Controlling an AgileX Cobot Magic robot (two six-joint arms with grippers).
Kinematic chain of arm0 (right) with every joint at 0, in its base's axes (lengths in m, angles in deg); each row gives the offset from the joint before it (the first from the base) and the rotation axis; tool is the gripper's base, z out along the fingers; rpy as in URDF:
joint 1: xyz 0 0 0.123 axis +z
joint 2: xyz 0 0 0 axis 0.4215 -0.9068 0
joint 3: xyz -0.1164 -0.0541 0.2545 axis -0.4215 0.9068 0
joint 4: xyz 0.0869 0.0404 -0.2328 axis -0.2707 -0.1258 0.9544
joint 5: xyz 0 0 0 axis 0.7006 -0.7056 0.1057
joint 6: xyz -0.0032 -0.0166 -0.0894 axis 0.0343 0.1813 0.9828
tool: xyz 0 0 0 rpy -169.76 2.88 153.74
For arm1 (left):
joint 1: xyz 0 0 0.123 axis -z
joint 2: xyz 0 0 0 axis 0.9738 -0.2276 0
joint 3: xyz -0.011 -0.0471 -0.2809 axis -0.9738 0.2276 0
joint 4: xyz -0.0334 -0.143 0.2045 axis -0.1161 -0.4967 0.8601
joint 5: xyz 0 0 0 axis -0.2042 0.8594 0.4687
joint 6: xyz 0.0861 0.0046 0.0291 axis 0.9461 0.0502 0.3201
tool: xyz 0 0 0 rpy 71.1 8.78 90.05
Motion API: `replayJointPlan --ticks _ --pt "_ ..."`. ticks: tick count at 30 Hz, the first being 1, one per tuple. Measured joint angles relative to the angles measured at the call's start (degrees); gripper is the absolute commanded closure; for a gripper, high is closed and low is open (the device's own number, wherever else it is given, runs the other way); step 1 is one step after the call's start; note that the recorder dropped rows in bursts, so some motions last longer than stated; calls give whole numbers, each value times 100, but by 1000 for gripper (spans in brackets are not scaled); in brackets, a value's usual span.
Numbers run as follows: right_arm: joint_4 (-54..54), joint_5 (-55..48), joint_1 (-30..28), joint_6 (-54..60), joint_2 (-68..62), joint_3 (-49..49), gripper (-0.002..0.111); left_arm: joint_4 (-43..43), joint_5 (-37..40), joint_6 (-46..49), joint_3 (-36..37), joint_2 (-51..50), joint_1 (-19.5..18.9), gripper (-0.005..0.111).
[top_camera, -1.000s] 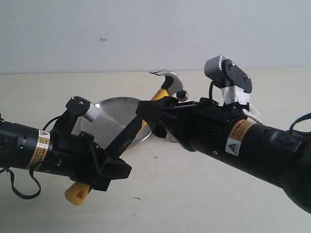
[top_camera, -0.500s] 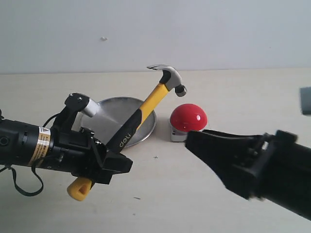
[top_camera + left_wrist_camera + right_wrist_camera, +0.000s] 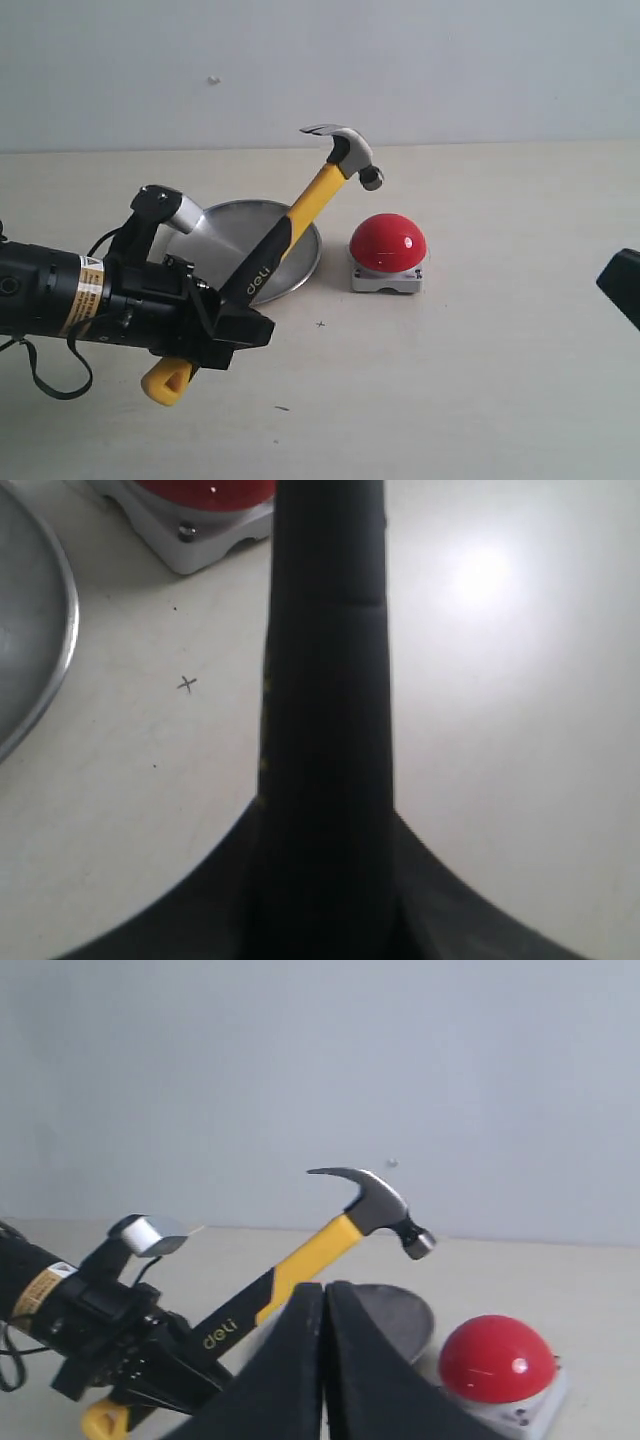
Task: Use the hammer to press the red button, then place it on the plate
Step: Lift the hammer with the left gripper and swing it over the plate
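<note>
My left hand (image 3: 232,325) is clamped on the lower black grip of the claw hammer (image 3: 305,208), which has a dark steel head and a black-and-yellow rubber handle. Its yellow loop end pokes out below the hand. The hammer is clear of the pale table (image 3: 480,380) and slants up across the round brushed-metal plate (image 3: 240,228). Its head hangs in the air above the glossy red dome button (image 3: 388,240) on its grey square base, a little to the plate side, and the two are apart. My right hand (image 3: 323,1300) sits off at the edge, fingers pressed together on nothing.

My main worry is that I hold the hammer far from the heavy head, so it may pivot in the grip when it meets the dome. The dome is rounded and slick, so an off-centre press could skid off or push the loose base sideways. If I drop the handle too low it may catch the plate's rim. The handle also fills my left wrist view, so I can't check alignment there.
</note>
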Motion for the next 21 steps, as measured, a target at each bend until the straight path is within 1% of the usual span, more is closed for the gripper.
replayJointPlan --ticks 2,6,13,21 --pt "-324 0 0 560 186 98 108 0 13 0 -54 0 0 107" --pt "-358 -147 0 1036 460 130 108 -24 13 -53 -135 0 0 107" --pt "-310 -701 0 1192 940 130 108 -47 13 -90 -162 0 0 107" --pt "-262 -1365 0 1319 1772 130 108 -47 13 -104 -162 0 0 107"
